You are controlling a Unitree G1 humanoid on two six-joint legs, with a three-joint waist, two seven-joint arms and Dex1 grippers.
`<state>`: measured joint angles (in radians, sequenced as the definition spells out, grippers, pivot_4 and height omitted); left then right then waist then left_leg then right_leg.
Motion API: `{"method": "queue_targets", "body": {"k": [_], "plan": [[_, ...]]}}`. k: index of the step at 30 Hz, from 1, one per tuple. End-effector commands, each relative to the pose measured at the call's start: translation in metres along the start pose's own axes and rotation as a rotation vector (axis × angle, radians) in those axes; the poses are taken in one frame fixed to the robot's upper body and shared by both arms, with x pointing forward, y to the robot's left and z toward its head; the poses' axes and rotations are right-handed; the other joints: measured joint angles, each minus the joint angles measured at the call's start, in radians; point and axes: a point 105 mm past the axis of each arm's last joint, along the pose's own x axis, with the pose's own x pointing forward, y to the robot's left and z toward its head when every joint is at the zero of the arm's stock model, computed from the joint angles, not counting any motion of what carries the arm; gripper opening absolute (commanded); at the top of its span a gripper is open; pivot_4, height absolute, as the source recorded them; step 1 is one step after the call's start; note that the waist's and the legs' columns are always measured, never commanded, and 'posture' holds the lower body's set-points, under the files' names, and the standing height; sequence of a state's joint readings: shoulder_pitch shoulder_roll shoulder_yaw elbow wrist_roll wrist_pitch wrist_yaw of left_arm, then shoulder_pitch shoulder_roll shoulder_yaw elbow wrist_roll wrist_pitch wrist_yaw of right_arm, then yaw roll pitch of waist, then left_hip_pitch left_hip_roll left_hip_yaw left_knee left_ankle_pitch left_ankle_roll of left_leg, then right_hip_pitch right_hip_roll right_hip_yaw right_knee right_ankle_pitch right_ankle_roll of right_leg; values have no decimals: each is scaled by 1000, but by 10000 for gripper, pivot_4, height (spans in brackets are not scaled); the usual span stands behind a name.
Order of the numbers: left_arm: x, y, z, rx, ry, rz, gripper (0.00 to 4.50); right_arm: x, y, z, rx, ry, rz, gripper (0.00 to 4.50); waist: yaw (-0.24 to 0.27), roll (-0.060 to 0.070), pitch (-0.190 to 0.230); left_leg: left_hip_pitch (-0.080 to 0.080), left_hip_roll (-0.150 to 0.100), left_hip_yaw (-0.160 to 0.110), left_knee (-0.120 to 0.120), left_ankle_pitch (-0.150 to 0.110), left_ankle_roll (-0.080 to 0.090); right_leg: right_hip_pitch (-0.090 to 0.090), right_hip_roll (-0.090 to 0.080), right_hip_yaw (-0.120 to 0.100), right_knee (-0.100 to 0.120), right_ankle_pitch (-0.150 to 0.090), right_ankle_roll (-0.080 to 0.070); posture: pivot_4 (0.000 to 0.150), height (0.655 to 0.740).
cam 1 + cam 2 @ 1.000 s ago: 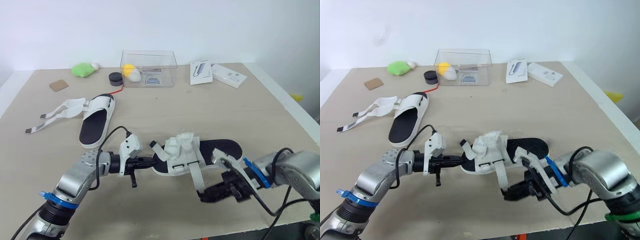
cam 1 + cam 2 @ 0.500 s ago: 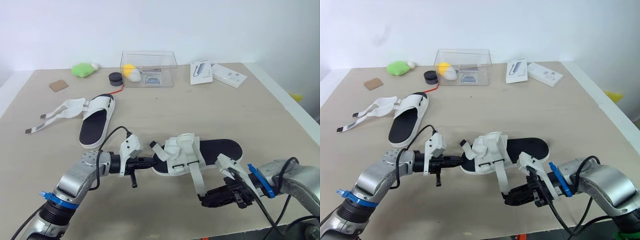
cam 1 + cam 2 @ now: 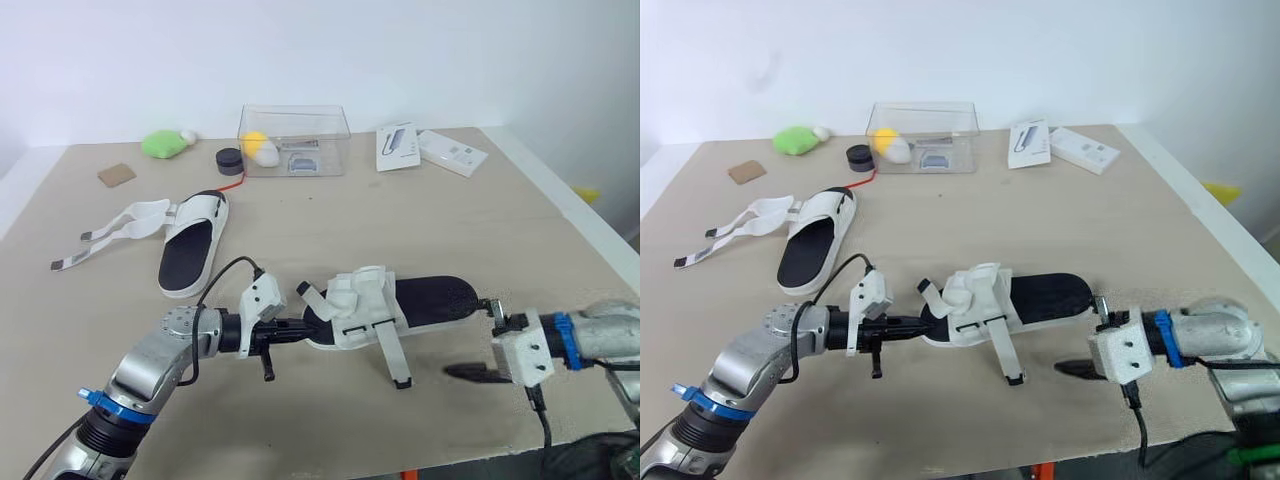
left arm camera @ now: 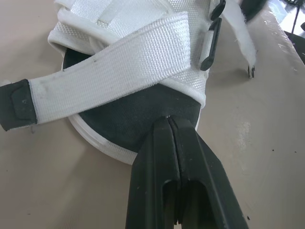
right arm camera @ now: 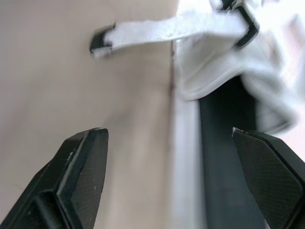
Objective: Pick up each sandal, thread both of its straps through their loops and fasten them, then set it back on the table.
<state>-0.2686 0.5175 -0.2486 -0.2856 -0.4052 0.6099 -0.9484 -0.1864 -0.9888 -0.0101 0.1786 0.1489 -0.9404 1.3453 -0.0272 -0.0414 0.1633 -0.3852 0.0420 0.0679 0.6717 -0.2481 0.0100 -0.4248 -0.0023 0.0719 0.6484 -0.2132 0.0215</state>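
One white sandal with a black insole (image 3: 400, 303) lies at the table's front centre. One strap (image 3: 392, 352) runs out of its loop and trails loose on the table toward me; another short strap (image 4: 105, 90) crosses the toe. My left gripper (image 3: 298, 327) is shut, its tips (image 4: 169, 121) against the toe end of the sole with nothing between them. To the right of the sandal's heel my right gripper (image 3: 478, 340) stands wide open and holds nothing; its fingers (image 5: 81, 157) are spread. A second sandal (image 3: 190, 250) lies at the left with its straps (image 3: 110, 228) undone and spread out.
At the back stand a clear box (image 3: 293, 140) with small items inside, a green plush (image 3: 163, 143), a black round cap (image 3: 231, 159), a brown card (image 3: 116, 174) and two white packages (image 3: 398, 146) (image 3: 452, 152). The table's right edge (image 3: 590, 225) runs close by my right arm.
My right gripper has opened, let go of the trailing strap and drawn back to the right. The strap now lies on the table. The left gripper has not moved.
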Motion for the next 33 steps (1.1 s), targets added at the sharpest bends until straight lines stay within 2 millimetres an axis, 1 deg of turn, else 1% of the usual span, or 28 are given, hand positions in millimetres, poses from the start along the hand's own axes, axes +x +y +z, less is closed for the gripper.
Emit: {"method": "queue_targets", "body": {"k": [1,2,4,7,12,18,21,24,25,26,27,31,32,33], "plan": [[3,-4,-3,-15,8,-22,0,8,4,12,-286,-77,-14,44467,0,1,0,0,0,0,-1,0,0,0,0,0,0,0,0,1500,7400],[3,-4,-3,-15,7,-21,0,10,5,14,-370,-94,-13,44467,0,1,0,0,0,0,-1,0,0,0,0,0,0,-1,-1,1500,7400],[3,-3,-3,-15,6,-19,0,14,3,16,-478,-117,-18,44467,0,2,0,0,0,-1,-2,0,0,0,-1,1,0,-1,-1,1500,7400],[3,-4,-2,-15,3,-19,0,18,6,19,-572,-142,-7,44467,0,2,0,1,0,-1,-1,0,0,1,-3,3,0,0,0,1500,7400],[4,-3,-1,-14,-1,-18,0,31,7,29,-611,-186,-49,44467,1,1,0,2,0,0,-1,0,0,2,-5,3,0,-1,1,1500,7400],[5,-2,-1,-12,-2,-18,0,42,15,31,-618,-199,-26,44467,1,1,-1,3,0,0,-1,0,0,3,-6,3,0,-1,1,1500,7400],[5,-2,-1,-12,-2,-17,0,46,19,32,-615,-208,-21,44467,0,0,0,8,0,0,-1,0,0,6,-5,3,0,-1,1,1500,7400],[4,-1,0,-11,-2,-15,0,47,25,33,-608,-219,-3,36210,0,0,0,13,0,0,-2,0,0,10,-5,3,0,-2,0,1500,7400],[5,-1,0,-11,-2,-14,0,47,27,33,-605,-222,1,32515,0,0,0,14,0,-1,-2,0,0,11,-5,3,0,-2,0,1500,7400],[5,-1,0,-11,-2,-13,0,47,28,34,-603,-225,7,26761,0,0,0,14,0,-1,-2,0,0,11,-4,3,0,-2,0,1500,7400],[5,-1,0,-12,-2,-13,0,47,30,34,-602,-227,9,23369,0,0,-1,14,0,-1,-2,0,0,11,-5,3,0,-2,0,1500,7400],[4,0,0,-13,-3,-11,0,46,32,35,-598,-233,9,2846,0,0,0,14,-1,0,-2,0,0,11,-6,4,0,-2,1,1500,7400],[4,0,0,-13,-3,-11,0,46,32,36,-596,-239,5,347,0,0,0,14,-1,1,-2,0,0,11,-6,4,0,-2,1,1500,7400],[4,1,0,-13,-3,-10,0,46,33,37,-588,-251,-2,347,0,0,0,14,-1,0,-2,0,0,11,-6,4,0,-2,1,1500,7400]]}}
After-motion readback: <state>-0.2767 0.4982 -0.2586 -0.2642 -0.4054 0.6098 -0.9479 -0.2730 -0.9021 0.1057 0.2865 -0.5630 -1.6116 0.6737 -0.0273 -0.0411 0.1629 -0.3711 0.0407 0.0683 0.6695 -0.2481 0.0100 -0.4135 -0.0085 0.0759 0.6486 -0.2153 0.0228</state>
